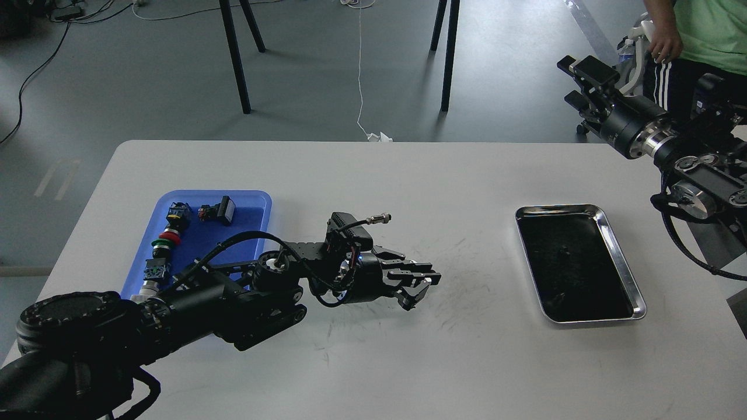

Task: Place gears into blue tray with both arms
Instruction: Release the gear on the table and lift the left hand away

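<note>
Gears are hard to spot; maybe the specks inside the steel tray [618, 256], far right of the blue tray [257, 201]; tiny, light, hard, so pinch by the rim; left claw [421, 284] between both trays, fingers slightly parted, empty; right claw [575, 81] up high, spread wide.

The left arm [192, 303] is covering the near right corner of the blue tray [251, 201] behind the left tool [421, 284], and is hiding the lowest switch [153, 274] in part. The tool's fingers [415, 270] are overlapping (whether anything is sitting between them cannot be told). Inside the steel tray [633, 291], right of that tool, small dark specks are blending into the dark floor. The person [700, 41] beyond the right tool [575, 81] is being cut off by the frame edge.
</note>
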Robot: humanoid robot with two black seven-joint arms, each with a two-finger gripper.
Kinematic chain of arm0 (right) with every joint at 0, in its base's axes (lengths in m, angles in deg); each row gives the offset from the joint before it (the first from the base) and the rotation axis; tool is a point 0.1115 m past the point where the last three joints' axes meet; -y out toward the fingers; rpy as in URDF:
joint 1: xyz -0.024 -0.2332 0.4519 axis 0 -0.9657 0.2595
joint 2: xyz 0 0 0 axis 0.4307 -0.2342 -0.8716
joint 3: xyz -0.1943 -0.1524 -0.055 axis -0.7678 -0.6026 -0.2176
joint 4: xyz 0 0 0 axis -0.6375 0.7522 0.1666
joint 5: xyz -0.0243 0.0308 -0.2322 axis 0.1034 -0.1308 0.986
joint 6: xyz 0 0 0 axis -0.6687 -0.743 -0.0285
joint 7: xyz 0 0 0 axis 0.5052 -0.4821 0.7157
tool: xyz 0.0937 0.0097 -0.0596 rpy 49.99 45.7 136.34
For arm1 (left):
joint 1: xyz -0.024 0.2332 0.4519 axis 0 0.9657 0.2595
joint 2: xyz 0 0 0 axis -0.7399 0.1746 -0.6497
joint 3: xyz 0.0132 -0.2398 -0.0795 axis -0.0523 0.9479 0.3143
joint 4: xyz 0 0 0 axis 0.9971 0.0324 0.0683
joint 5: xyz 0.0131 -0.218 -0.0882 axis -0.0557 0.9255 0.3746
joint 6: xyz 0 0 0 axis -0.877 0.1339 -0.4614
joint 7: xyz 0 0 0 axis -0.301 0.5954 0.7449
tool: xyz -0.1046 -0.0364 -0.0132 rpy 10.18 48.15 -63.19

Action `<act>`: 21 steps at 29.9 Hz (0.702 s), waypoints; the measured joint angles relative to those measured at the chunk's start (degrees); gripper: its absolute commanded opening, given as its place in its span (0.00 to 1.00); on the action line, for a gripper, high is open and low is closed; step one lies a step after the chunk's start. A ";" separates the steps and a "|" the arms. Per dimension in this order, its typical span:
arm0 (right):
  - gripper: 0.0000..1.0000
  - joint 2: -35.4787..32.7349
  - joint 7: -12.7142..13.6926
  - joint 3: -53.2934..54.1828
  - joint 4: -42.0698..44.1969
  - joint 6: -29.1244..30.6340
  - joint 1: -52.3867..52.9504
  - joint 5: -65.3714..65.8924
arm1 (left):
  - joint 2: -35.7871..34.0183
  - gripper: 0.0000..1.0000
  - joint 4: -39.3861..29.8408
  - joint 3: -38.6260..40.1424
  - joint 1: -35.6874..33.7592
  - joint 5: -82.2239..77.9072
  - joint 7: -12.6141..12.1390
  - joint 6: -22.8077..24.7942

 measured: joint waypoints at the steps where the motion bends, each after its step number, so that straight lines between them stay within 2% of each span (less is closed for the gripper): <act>1: 0.86 0.00 0.00 0.00 -0.01 0.01 0.00 0.02 | 0.00 0.39 -0.06 0.00 0.00 0.27 0.00 0.02; 3: 0.86 0.00 0.00 -0.01 -0.02 0.08 0.07 0.05 | 0.00 0.46 -0.09 -0.03 -0.07 0.87 0.00 0.04; 7: 0.88 -0.02 0.00 -0.12 -0.07 0.43 0.39 0.06 | 0.00 0.47 -0.14 -0.04 -0.36 1.83 0.00 0.05; 14: 0.93 -0.10 0.00 -0.23 -0.29 1.93 0.50 0.42 | 0.00 0.57 -0.60 0.29 -1.09 4.80 0.00 0.05; 19: 0.94 -0.17 0.00 -1.74 -1.00 2.37 1.98 0.65 | -0.18 0.60 -1.26 1.03 -4.76 11.26 0.00 -0.18; 21: 0.94 -0.29 0.00 -2.31 -1.05 2.39 3.21 0.65 | -2.37 0.63 -1.41 1.39 -6.83 14.80 0.03 -0.28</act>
